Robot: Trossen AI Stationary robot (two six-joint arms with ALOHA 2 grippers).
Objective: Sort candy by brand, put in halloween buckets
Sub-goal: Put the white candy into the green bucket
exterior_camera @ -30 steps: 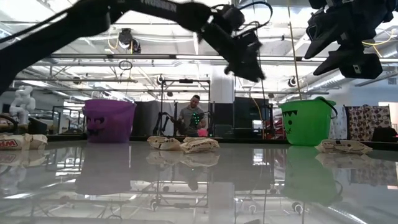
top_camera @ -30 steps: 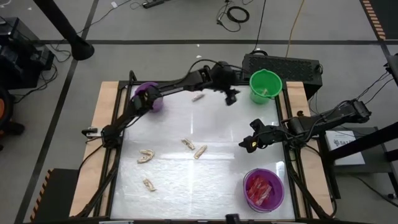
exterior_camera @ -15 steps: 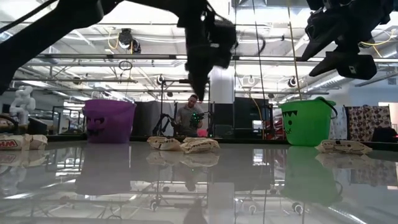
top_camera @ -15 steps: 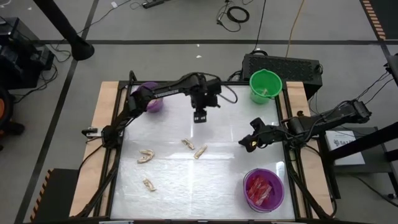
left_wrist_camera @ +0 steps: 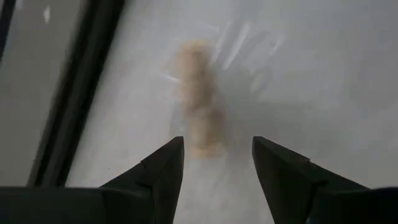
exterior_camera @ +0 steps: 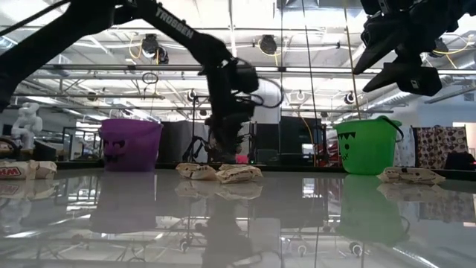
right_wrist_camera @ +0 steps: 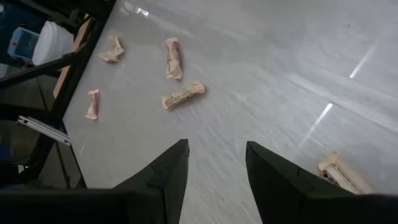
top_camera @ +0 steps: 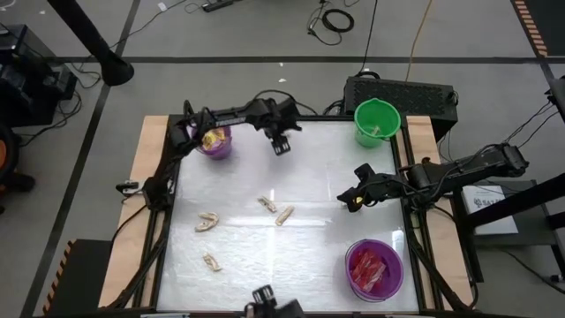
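Observation:
My left gripper (top_camera: 281, 144) hangs open near the table's far edge, pointing steeply down. In the left wrist view a tan candy (left_wrist_camera: 198, 93) lies on the table just beyond its open fingers (left_wrist_camera: 217, 146), untouched. Several more tan candies (top_camera: 284, 215) lie mid-table. A purple bucket (top_camera: 214, 140) with yellow candy stands at the far left, a green bucket (top_camera: 376, 122) at the far right, and a purple bucket (top_camera: 373, 268) with red packets at the near right. My right gripper (top_camera: 351, 201) waits open above the table's right side.
Tan candies show in the right wrist view (right_wrist_camera: 182, 96), and one shows beside that gripper's right finger. A black frame rail (left_wrist_camera: 74, 93) runs along the table's edge beside the left gripper. The table's middle (top_camera: 291, 256) is glossy.
My left gripper has swung from beside the green bucket toward the table's left along the far edge. It has sunk and tipped from slanting to pointing steeply down, and now stands over the tan candy there. Its fingers have stayed open.

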